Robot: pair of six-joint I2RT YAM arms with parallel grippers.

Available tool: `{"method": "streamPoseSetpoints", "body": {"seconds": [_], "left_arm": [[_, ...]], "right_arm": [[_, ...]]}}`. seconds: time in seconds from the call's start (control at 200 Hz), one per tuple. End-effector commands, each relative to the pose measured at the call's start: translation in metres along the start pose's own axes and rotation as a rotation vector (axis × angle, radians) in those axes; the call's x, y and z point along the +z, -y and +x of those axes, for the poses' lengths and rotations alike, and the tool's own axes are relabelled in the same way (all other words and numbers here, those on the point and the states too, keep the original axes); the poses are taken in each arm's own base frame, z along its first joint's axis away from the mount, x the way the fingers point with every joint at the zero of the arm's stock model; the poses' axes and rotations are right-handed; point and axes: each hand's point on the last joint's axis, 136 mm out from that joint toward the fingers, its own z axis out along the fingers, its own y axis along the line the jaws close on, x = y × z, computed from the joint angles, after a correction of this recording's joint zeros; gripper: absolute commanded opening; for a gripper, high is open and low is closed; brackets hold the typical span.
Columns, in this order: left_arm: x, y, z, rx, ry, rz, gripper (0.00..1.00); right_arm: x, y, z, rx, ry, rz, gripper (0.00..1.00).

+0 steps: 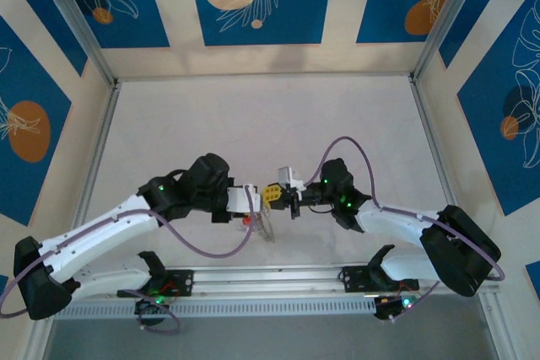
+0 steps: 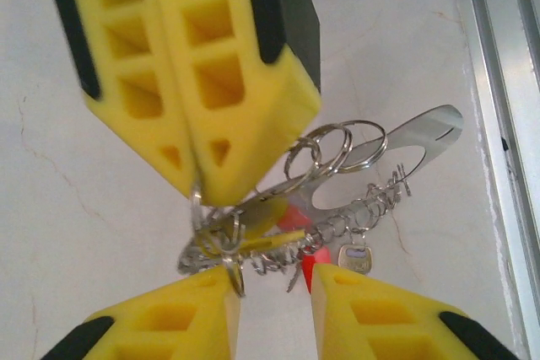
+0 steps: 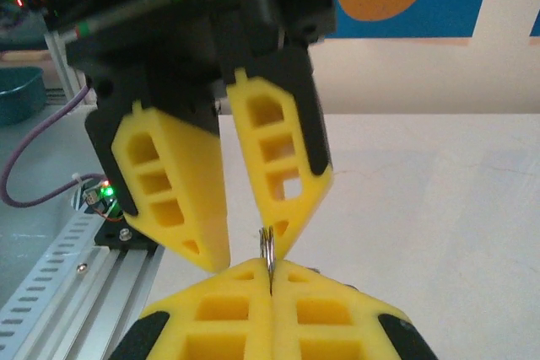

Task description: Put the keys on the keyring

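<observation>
Right wrist view: right gripper [image 3: 270, 276] pinched shut on keyring [image 3: 268, 246]; threading looks unfinished to me.
Left gripper [image 3: 249, 255] parted, facing right gripper; keys [image 2: 274, 238] bunched just beside it, I can't confirm any are on.

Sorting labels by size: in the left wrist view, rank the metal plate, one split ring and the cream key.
1. metal plate
2. split ring (the rings look alike)
3. cream key

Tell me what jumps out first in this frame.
Two yellow-fingered grippers meet tip to tip over the middle of the table: the right gripper is shut on the keyring, the left gripper open beside it. Between them is a tangle of keys, small rings and chain.
</observation>
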Motion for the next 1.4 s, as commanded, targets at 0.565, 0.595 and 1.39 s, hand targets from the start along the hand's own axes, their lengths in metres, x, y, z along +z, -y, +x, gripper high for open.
{"method": "streamPoseSetpoints", "body": {"seconds": [0.565, 0.595, 1.39], "left_arm": [[-0.011, -0.024, -0.020, -0.009, 0.192, -0.206, 0.00], [-0.010, -0.023, -0.019, -0.008, 0.188, -0.204, 0.00], [0.007, 0.010, -0.023, 0.035, 0.222, -0.025, 0.03]], "right_arm": [[-0.008, 0.001, -0.025, -0.034, 0.103, 0.039, 0.00], [-0.008, 0.002, -0.026, -0.032, 0.109, 0.042, 0.00], [-0.010, 0.021, -0.019, 0.019, 0.162, 0.180, 0.00]]}}
